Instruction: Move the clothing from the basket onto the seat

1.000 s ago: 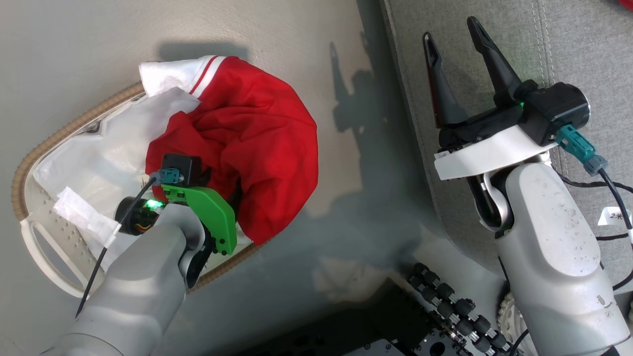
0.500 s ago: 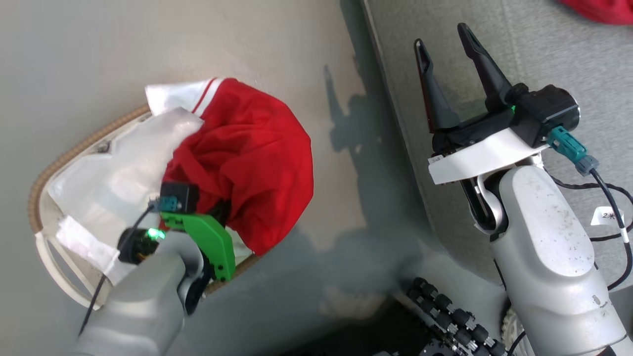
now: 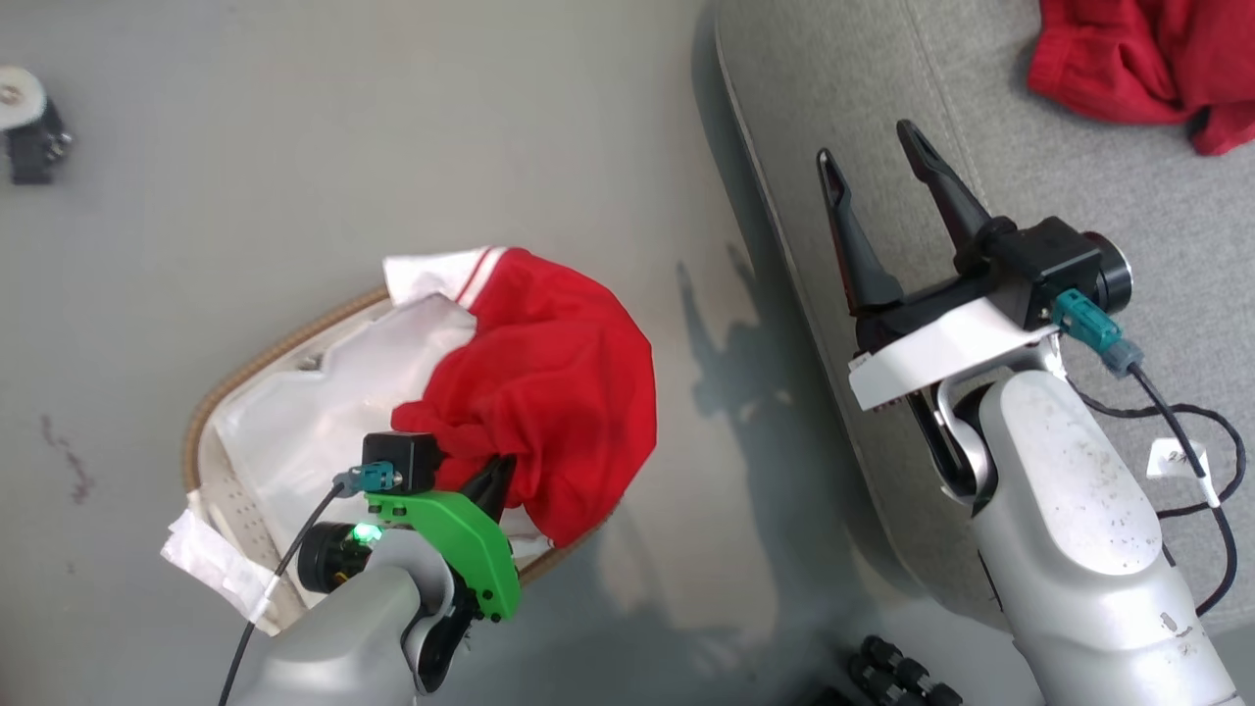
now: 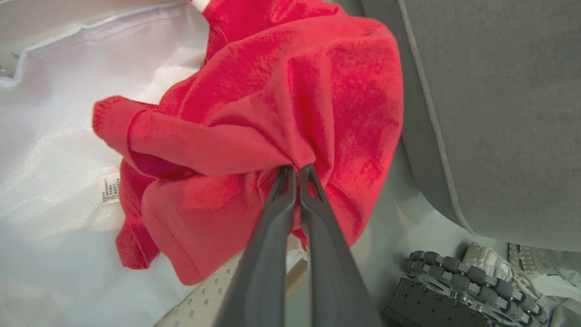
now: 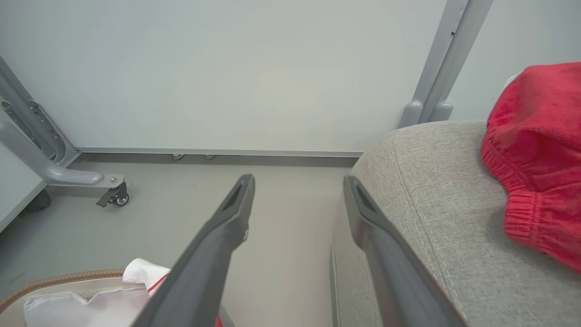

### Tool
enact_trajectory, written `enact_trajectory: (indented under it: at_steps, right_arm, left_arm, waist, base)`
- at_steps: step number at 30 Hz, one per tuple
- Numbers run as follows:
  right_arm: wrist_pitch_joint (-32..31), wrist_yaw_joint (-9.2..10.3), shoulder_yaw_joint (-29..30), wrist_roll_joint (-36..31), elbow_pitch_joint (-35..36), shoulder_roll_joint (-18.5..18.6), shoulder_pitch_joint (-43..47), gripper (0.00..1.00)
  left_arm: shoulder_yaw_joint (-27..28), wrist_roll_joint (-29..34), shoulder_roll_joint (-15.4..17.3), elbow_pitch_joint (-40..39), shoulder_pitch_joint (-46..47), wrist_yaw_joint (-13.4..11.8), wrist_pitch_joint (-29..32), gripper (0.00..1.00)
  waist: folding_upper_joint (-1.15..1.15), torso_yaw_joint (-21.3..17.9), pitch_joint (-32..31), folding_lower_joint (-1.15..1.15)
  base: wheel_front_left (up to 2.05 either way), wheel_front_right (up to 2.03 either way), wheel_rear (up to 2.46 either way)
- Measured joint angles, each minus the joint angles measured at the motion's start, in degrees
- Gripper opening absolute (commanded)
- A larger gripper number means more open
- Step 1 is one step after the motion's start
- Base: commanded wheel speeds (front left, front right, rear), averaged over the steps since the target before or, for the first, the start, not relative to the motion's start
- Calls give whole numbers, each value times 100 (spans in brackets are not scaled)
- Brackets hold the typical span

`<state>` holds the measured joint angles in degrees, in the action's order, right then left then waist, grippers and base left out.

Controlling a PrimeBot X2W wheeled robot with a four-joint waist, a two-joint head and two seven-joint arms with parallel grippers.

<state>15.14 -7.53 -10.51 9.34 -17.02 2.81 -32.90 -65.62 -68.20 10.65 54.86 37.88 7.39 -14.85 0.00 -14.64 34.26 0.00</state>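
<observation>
The red clothing (image 3: 559, 392) is bunched over the near right end of the basket (image 3: 255, 358), beside its white liner (image 3: 314, 422). My left gripper (image 4: 297, 169) is shut on a fold of that red garment (image 4: 295, 91), and in the head view its fingers (image 3: 492, 482) are sunk into the cloth. A second red garment (image 3: 1137, 59) lies on the grey seat (image 3: 863, 78) at the upper right. My right gripper (image 3: 863, 142) is open and holds nothing, hovering over the seat's left edge (image 5: 431, 204) with its fingers well apart (image 5: 298, 181).
The basket stands on a grey floor (image 3: 392, 127) just left of the seat. A caster (image 3: 25, 123) sits at the far left, and a frame leg with a wheel (image 5: 115, 196) stands by the wall. My base's black rollers (image 4: 458, 272) lie below the seat.
The head camera has moved, so the whole picture has shifted and more of the seat shows. My left gripper has shut on the red garment, which looks more gathered. The right gripper stays open.
</observation>
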Motion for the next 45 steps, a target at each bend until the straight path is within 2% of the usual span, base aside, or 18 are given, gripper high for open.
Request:
enact_trajectory:
  at_steps: [7, 15, 27, 36, 45]
  right_arm:
    - [0, 0, 49, -110, -249, -1, 328, 100]
    - [0, 0, -19, -205, -439, 0, 715, 100]
    - [0, 0, -9, -221, -586, 1, 1204, 100]
    - [0, 0, -207, -176, -690, 3, 1534, 100]
    - [0, 0, -1029, -246, -931, 2, 1703, 100]
  left_arm:
    - [917, 524, -33, -481, -438, 0, -27, 0]
    - [2035, 1492, -66, -1058, -935, 0, -27, 0]
    - [3343, 2658, -236, -2340, -1264, 0, -26, 0]
    - [3855, 3285, -367, -3325, -1248, 0, -27, 0]
    - [3852, 3398, -532, -3932, -1087, 0, -27, 0]
  waist:
    - [0, 311, -770, 0]
    - [0, 601, -1529, 0]
    - [0, 963, -2366, 0]
    - [0, 1187, -2765, 0]
    - [0, 1470, -2997, 0]
  base:
    - [0, 0, 0]
    - [0, 0, 0]
    - [0, 0, 0]
    - [0, 0, 0]
    - [0, 0, 0]
